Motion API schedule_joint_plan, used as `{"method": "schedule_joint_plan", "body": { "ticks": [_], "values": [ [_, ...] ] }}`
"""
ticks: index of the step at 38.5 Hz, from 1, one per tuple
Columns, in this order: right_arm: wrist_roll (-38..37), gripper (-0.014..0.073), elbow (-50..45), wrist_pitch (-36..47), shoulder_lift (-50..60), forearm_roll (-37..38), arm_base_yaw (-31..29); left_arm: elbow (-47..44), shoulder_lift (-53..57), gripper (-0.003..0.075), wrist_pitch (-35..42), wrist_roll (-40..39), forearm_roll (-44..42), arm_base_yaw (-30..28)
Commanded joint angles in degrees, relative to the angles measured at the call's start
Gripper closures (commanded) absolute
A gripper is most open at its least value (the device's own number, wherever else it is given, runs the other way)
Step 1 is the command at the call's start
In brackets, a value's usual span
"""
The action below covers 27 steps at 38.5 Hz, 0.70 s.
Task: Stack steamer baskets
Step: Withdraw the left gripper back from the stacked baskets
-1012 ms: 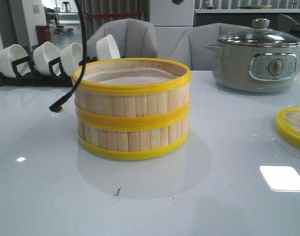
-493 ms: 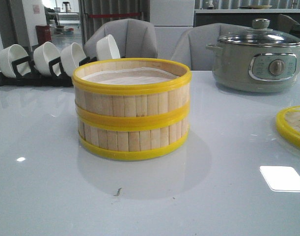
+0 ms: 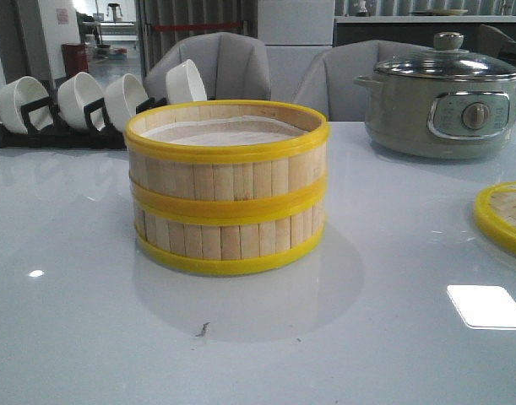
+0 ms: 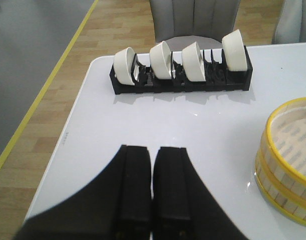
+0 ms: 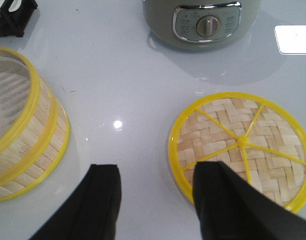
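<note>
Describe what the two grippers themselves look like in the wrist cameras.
Both are plain matte black. The left gripper shows two flat, rectangular, block-like fingers that flare into a broad dark base. The right gripper has two wider, blunt fingers with slightly rounded tips. No markings, labels or cables show on either.

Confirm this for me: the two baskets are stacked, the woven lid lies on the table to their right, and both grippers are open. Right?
Not quite. The left gripper is nearly shut, with a narrow gap between the fingers in the left wrist view. The right gripper is open. The baskets are stacked, with the lid lying to their right.
</note>
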<state>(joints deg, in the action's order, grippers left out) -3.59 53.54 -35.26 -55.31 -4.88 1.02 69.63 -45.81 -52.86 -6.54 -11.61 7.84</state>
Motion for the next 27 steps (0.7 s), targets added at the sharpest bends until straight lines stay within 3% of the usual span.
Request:
{"method": "schedule_joint_plan", "body": {
  "ticks": [1, 17, 27],
  "values": [
    [0.22, 0.0151, 2.11, 4.70, 0.55, 0.00, 0.57, -6.38, 7.60, 0.0625, 7.35, -2.47, -1.22, -0.15],
    [0.22, 0.0151, 2.11, 4.31, 0.55, 0.00, 0.99, -31.53, 27.52, 0.0625, 15.92, -4.12, -1.11, -0.15],
    [0.22, 0.0151, 2.11, 4.31, 0.55, 0.00, 0.99, -39.59, 28.04, 0.0625, 32.47, -4.12, -0.90, -0.15]
  ]
}}
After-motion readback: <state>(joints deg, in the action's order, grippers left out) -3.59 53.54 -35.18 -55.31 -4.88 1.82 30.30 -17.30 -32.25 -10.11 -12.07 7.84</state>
